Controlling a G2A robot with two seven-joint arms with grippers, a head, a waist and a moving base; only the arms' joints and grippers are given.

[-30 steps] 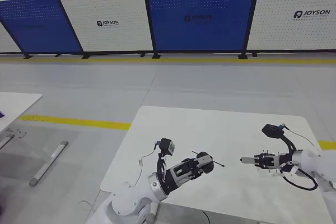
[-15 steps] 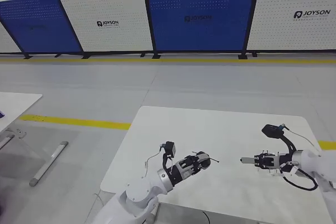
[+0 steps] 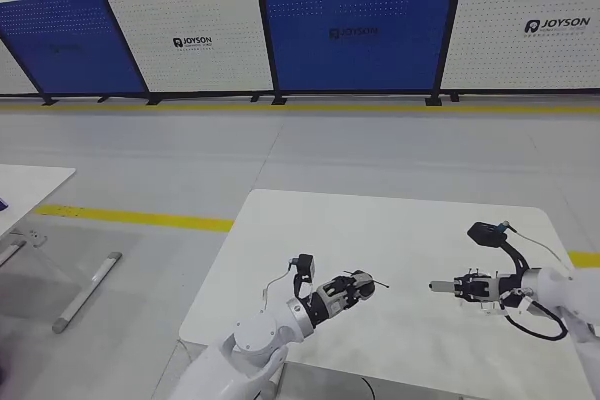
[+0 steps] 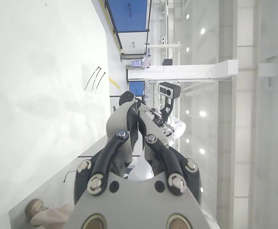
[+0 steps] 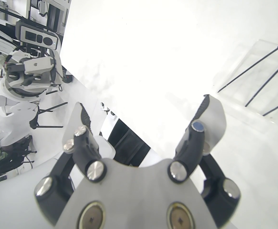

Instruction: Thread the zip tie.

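Zip tie (image 3: 380, 285) is pinched in the clenched left gripper (image 3: 364, 284) near the middle of the table (image 3: 280, 230), free end pointing to 3 o'clock, where the right gripper (image 3: 438, 286) hangs spread open; best to close that gap slowly, ends level and aligned

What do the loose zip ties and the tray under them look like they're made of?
Zip ties: thin, black, matte strips with a small square head, likely nylon plastic. Tray: clear and glossy, the white table shows through and its edges catch light; acrylic or similar plastic, can't say which.
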